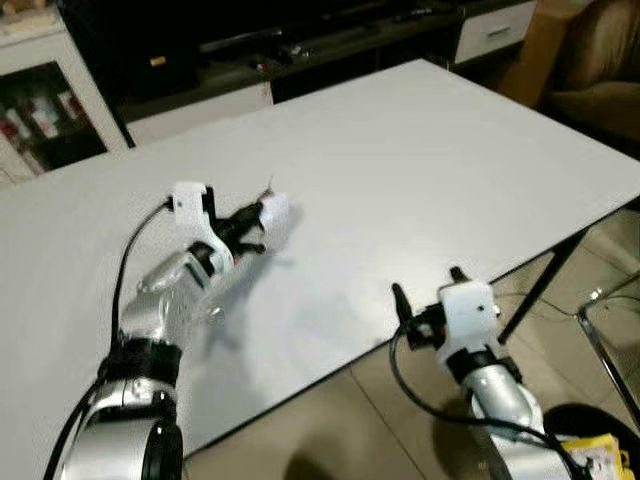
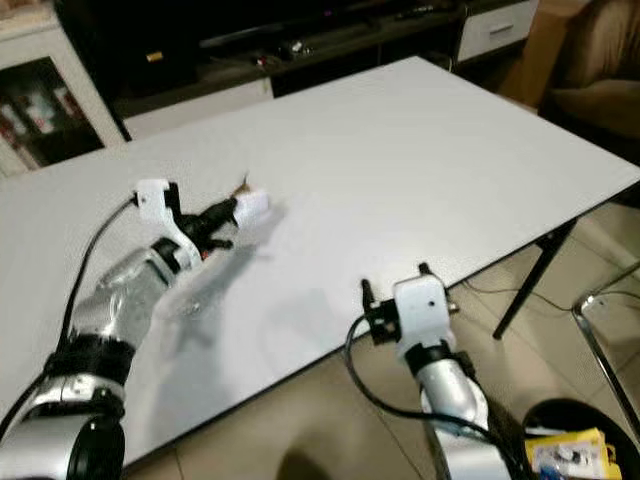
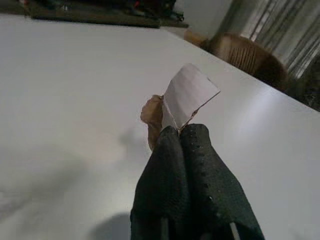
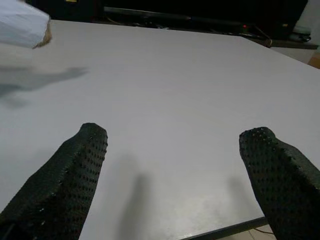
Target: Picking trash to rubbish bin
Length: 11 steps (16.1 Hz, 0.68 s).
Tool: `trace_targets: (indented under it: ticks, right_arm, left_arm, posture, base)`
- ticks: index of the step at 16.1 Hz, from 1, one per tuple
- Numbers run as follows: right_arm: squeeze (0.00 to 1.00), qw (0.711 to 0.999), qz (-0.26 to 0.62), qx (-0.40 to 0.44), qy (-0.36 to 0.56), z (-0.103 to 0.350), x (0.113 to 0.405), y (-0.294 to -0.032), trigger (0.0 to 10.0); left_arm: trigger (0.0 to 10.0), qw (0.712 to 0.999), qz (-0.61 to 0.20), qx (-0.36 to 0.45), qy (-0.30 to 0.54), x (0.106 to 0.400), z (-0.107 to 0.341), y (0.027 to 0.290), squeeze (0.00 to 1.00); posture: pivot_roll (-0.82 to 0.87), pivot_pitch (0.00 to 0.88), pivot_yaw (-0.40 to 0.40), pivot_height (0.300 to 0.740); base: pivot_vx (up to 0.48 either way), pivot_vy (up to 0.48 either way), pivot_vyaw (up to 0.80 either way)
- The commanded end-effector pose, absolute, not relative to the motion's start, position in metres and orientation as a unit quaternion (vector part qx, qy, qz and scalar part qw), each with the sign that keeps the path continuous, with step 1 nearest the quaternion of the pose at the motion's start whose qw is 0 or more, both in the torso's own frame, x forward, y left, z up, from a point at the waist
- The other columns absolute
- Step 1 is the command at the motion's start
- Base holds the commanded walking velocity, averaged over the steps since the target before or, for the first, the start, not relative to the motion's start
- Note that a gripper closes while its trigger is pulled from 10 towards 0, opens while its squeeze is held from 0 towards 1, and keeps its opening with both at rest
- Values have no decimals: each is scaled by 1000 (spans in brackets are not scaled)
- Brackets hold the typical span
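1 piece of trash, a scrap of white paper with a brown crumpled part [image 3: 186,97], is pinched at the tips of the left gripper [image 1: 250,225], whose 2 black fingers [image 3: 170,165] are closed together on it. The scrap is held just above the white table [image 1: 420,160], nearer its left end than its right. The right gripper [image 1: 428,290] is at the table's near edge, its 2 fingers [image 4: 75,170] spread wide apart and empty.

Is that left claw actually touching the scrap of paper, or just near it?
Touching. In the left wrist view the left gripper has its two black fingers pressed together on the paper scrap, pinching its lower edge.
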State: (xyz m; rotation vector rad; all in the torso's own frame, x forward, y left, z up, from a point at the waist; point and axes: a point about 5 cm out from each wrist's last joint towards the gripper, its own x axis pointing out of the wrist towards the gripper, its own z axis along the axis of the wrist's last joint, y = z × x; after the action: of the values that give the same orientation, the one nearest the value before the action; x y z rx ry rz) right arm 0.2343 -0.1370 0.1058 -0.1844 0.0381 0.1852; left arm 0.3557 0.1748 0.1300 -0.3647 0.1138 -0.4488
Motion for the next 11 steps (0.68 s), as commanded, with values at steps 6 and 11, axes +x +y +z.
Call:
trace_targets:
  ticks: [6,11]
  right_arm:
    - [0,991,100,-88,-3,113,246,-135,10000]
    - [0,994,74,-73,-42,136,261,-134,10000]
  left_arm:
    - [0,963,-193,-187,-32,317,155,181,0]
    - [10000,985,-155,-54,-48,322,189,182,0]
  posture:
    - [-86,0,72,740]
    - [-97,0,78,740]
  base:
    - [0,0,0]
    - [0,0,0]
